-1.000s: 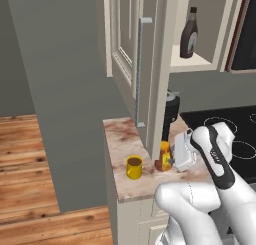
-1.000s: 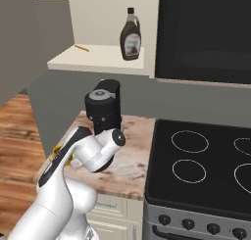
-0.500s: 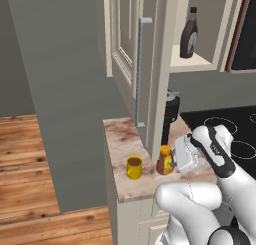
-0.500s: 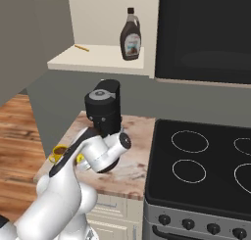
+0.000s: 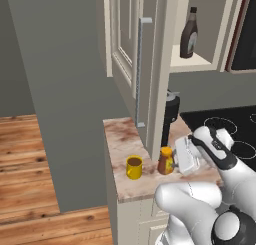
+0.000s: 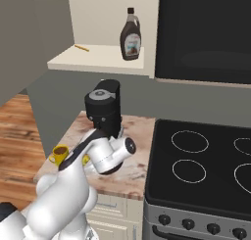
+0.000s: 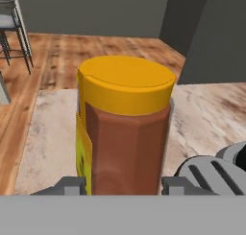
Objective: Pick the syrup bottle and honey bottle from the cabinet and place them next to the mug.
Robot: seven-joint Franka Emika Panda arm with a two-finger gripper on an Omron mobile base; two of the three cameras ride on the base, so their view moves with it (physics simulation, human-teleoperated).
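The pincer [image 5: 176,159] is pinching the small amber-orange honey bottle [image 5: 165,160] with the yellow cap and yellow label, one dark fingertip [image 7: 72,185] on each side of its body in the hand view. The bottle stands upright, and its base looks to be resting on the marbled pinkish-beige stone surface [image 5: 120,144], near the front edge. The white arm reaches it from the stove side.

Just beside the bottle, toward the surface's left edge and not touching it, stands the small bright yellow mug [image 5: 133,167] with a dark brown inside, its handle turned away from the bottle. In the right base view the mug [image 6: 60,154] shows past the arm, close to the left front corner.

Behind the honey bottle, toward the back of the surface, rises a tall black cylindrical appliance [image 6: 103,106] with a round grey top.

Above, the cream-beige wall cabinet [image 5: 160,64] hangs with its panelled door [image 5: 122,44] swung open, the long grey bar handle [image 5: 140,71] vertical on it. On its pale inner shelf [image 6: 95,58] the dark brown flask-shaped syrup bottle [image 6: 130,35] with the black cap stands upright near the right end. A thin yellowish stick [image 6: 81,48] lies farther left on the same shelf.

A black glass stovetop [image 6: 206,170] adjoins the surface's right edge.
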